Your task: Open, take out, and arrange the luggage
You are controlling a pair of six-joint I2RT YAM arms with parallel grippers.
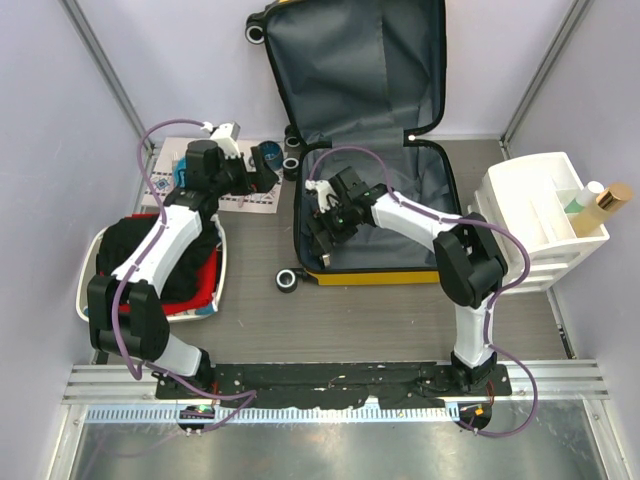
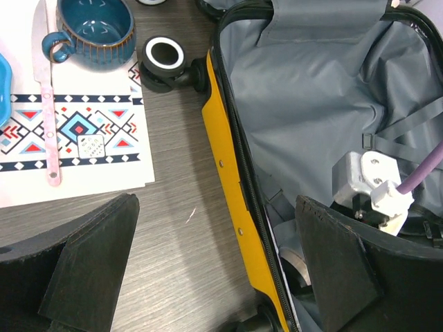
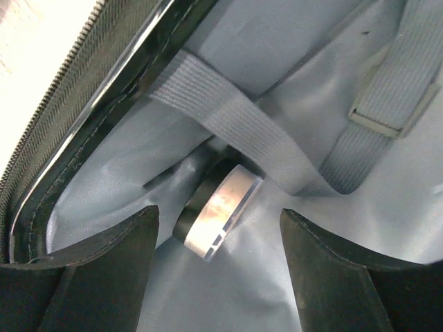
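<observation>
Right gripper [image 3: 218, 259]: released, fingers spread, nothing held. It's down in the bottom half of the large yellow hard-shell suitcase [image 1: 360, 90], straddling a small dark cylinder with a shiny silver end cap [image 3: 214, 207]. A grey woven elastic strap [image 3: 235, 117] lies just beyond the cylinder's far end, on the grey fabric lining [image 3: 360, 228].

Left gripper [image 2: 214, 266]: also released and empty. It hovers over the wood-grain table [image 2: 173, 228], just beside the suitcase's yellow left wall.

The suitcase lies open mid-table, lid standing up toward the back wall, wheels on the left.

Handling, my read:
- **Cylinder:** rigid and light, the cap looks slick, and it will roll. I'd pinch across the dark body, not the cap. Then lift it straight up.
- **Lining:** soft and bunches easily, so keep the fingertips off it.
- **Shell:** stiff, glossy, bulky. If it needs steadying, the rim at the black zipper band is the place to hold.
</observation>
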